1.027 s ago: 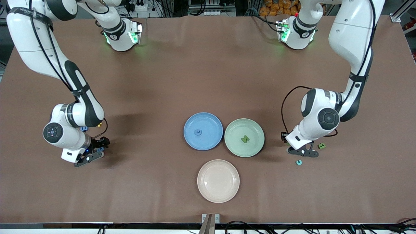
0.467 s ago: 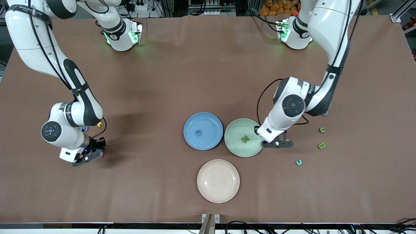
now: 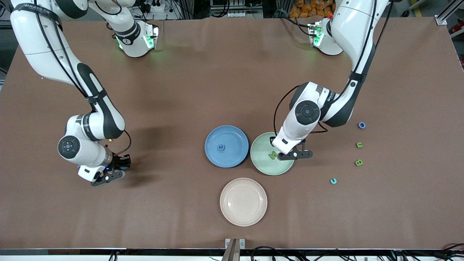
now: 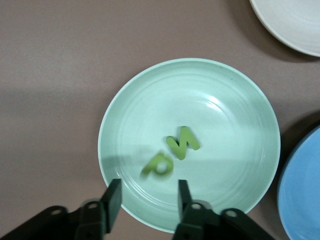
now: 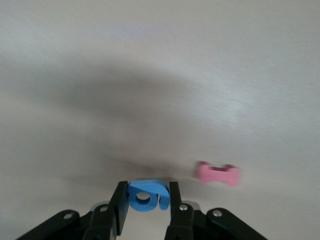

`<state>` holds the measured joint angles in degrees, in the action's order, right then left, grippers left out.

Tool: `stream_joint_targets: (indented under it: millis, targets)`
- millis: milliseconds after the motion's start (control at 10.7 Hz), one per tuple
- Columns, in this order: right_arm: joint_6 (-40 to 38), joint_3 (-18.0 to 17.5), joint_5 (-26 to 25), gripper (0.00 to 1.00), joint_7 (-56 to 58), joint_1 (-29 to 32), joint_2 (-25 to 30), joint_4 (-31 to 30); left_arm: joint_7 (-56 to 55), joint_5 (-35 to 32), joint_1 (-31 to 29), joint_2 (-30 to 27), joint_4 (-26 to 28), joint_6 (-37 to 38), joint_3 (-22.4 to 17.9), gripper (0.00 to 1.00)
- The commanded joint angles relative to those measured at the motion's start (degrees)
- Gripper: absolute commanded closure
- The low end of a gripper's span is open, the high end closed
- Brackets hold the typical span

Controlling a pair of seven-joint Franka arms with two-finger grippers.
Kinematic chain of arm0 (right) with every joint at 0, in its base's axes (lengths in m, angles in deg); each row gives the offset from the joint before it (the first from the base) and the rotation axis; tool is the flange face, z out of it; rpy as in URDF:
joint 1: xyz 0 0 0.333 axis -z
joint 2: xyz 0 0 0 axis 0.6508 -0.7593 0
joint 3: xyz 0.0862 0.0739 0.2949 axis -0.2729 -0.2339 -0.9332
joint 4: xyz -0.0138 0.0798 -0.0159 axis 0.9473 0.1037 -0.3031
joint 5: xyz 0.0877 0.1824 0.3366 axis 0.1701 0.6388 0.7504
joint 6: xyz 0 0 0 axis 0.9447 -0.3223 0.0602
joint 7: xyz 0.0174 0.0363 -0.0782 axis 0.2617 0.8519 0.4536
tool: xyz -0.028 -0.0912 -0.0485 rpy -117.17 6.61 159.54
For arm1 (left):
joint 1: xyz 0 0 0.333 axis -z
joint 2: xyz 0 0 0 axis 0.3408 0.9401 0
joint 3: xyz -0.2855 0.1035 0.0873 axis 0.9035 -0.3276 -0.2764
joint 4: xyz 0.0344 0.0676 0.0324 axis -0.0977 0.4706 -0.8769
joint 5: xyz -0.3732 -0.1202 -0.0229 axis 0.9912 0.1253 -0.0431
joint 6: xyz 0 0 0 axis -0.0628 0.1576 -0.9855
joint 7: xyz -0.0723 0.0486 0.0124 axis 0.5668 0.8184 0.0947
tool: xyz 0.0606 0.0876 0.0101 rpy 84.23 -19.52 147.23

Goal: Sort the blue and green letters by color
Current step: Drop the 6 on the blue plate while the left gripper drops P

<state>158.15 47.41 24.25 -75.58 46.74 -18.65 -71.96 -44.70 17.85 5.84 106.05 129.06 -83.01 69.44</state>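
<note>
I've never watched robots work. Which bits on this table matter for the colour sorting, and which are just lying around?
In the job:
blue letter held in the right gripper
two green letters in the green plate, under the open left gripper
blue plate
loose green letters and blue ring

Lying about:
pink piece
cream plate

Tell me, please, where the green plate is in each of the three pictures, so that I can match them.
Front view: the green plate lies beside the blue plate, toward the left arm's end of the table, under the left gripper.
Left wrist view: the green plate fills the middle, with two green letters in it.
Right wrist view: it is not in the picture.
Shared landmark: the N-shaped green letter.
</note>
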Motion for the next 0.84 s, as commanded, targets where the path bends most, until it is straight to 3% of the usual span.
stream_joint_targets:
  millis: [0,187,467,747]
  targets:
    - [-7.05,-1.89,0.71,1.00,-15.65,-5.32,0.96,5.05,-0.20,-1.31,-0.71,-0.28,-1.11,1.17,-0.60,0.00]
    - [-7.68,-1.98,2.37,1.00,-25.33,-9.89,0.78,6.55,2.69,-1.40,-3.69,-1.07,-0.58,1.43,-0.25,0.00]
    - [-8.57,-1.98,9.05,1.00,-40.00,-17.36,0.70,8.32,13.40,-3.41,-10.62,-3.08,2.40,3.28,-0.07,0.00]
    - [-7.86,-1.89,10.11,1.00,-57.93,-24.58,0.00,9.20,18.95,-3.86,-16.61,-3.09,3.64,3.28,-0.07,0.00]
